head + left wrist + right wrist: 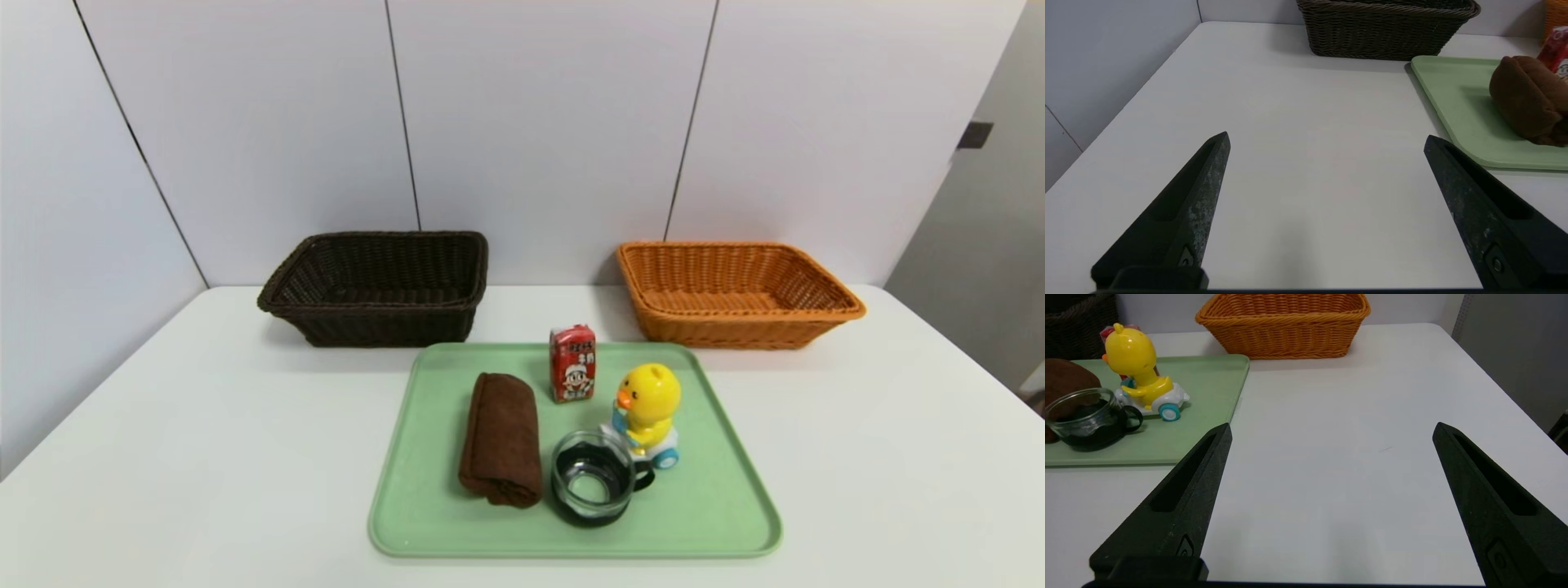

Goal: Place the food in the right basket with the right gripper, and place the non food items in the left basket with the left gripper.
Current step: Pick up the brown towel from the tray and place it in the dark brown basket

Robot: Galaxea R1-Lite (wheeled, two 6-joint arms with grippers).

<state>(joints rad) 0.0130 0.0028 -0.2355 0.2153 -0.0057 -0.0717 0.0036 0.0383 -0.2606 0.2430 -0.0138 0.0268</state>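
A white table (204,425) ran back to pale panels. Open tabletop flanked the green tray (424,527); the left gripper (1327,136) hovered left of it, the right gripper (1333,424) right of it, both spread wide and holding nothing. Between them, on the tray, stood the glossy red carton (573,364), rolled brown towel (502,441), clear glass cup (592,478) and smooth duck (651,404). Behind the tray sat dark (388,327) and orange (735,331) wicker baskets.

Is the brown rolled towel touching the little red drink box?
Apart. The head view shows it: a strip of green tray lies bare between the rolled towel and the red drink box.
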